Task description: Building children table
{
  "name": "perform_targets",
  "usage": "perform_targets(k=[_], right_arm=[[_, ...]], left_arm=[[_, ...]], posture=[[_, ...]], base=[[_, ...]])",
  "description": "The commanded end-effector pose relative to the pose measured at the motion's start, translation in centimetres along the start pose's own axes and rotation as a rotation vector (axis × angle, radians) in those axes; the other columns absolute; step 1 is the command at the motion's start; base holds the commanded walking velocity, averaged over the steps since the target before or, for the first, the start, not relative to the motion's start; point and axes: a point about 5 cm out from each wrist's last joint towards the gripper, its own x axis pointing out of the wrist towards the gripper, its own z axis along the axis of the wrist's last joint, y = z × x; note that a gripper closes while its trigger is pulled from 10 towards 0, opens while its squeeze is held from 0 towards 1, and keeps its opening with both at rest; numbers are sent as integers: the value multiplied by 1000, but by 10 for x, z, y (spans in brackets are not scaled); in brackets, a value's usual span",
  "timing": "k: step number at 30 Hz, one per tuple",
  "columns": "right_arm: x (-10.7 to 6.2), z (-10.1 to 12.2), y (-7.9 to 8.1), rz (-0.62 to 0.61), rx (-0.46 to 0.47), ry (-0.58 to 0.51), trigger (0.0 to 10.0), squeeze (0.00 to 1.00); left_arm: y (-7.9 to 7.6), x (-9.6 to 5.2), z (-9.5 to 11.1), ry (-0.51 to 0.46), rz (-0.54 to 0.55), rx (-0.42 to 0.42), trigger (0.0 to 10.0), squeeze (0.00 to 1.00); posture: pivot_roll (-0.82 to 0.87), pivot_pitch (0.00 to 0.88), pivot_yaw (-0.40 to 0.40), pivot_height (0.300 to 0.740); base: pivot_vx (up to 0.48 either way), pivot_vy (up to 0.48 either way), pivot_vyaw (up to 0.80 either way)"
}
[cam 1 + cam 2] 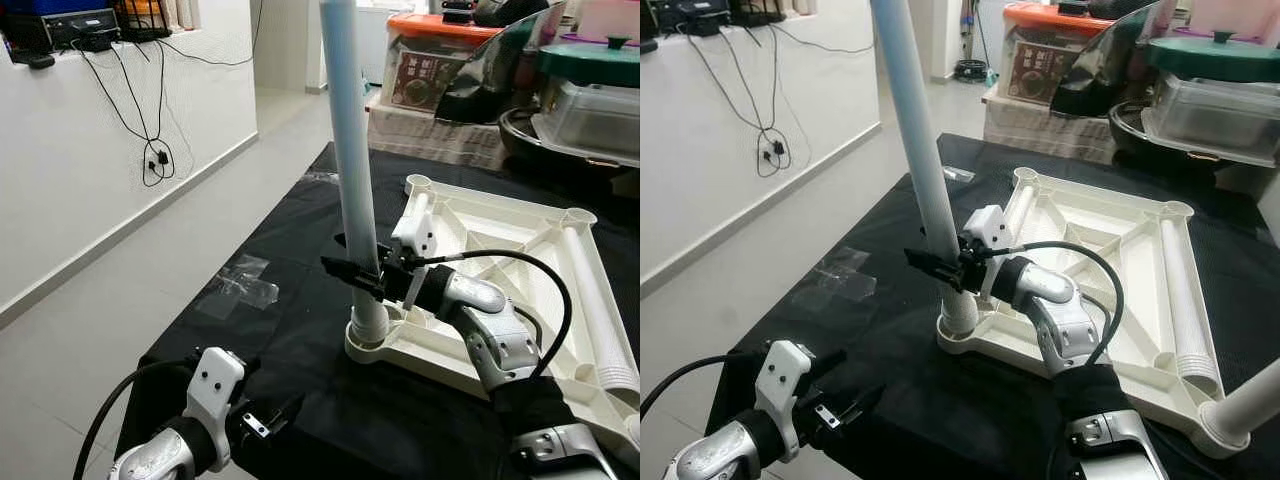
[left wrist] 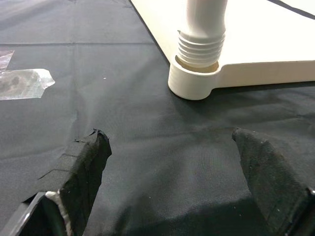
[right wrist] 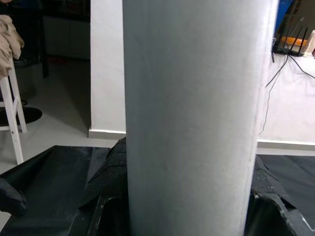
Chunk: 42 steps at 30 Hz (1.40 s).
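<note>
At the near corner socket (image 1: 372, 345), right gripper (image 1: 365, 272) clamps the upright leg (image 1: 350, 150), screwing it home; left gripper (image 2: 172, 162) hangs open, idle.

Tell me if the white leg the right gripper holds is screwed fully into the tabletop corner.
Not fully. The leg stands in the corner socket, but its threads remain exposed above the rim.

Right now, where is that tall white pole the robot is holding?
The white table leg stands upright in the near-left corner socket of the upside-down tabletop, on the black cloth. The right gripper clamps it just above the socket.
</note>
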Motion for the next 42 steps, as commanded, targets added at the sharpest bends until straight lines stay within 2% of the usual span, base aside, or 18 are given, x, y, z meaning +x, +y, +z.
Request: perform_targets(k=[1, 10, 16, 22, 36, 42], right_arm=[[-7, -14, -1, -3, 15, 69, 10000, 0], [-9, -15, -3, -40, 13, 59, 10000, 0], [-2, -16, 0, -56, 23, 36, 10000, 0], [-1, -17, 1, -53, 28, 33, 10000, 0], [-1, -18, 0, -72, 32, 30, 10000, 0], [-6, -14, -9, -108, 34, 19, 10000, 0]], left_arm=[[2, -2, 0, 9, 2, 0, 10000, 0], [3, -1, 1, 6, 16, -11, 10000, 0], [7, 0, 3, -6, 45, -29, 10000, 0], [13, -1, 5, -10, 66, -6, 10000, 0], [14, 1, 6, -11, 76, 11, 10000, 0], [14, 0, 7, -13, 76, 12, 10000, 0]], posture=[[44, 0, -59, 740], [40, 0, -55, 740], [45, 0, -54, 740], [45, 0, -54, 740], [47, 0, -50, 740], [48, 0, -50, 740]], base=[[0, 0, 0], [0, 0, 0], [0, 400, 0], [0, 0, 0], [0, 0, 0], [0, 0, 0]])
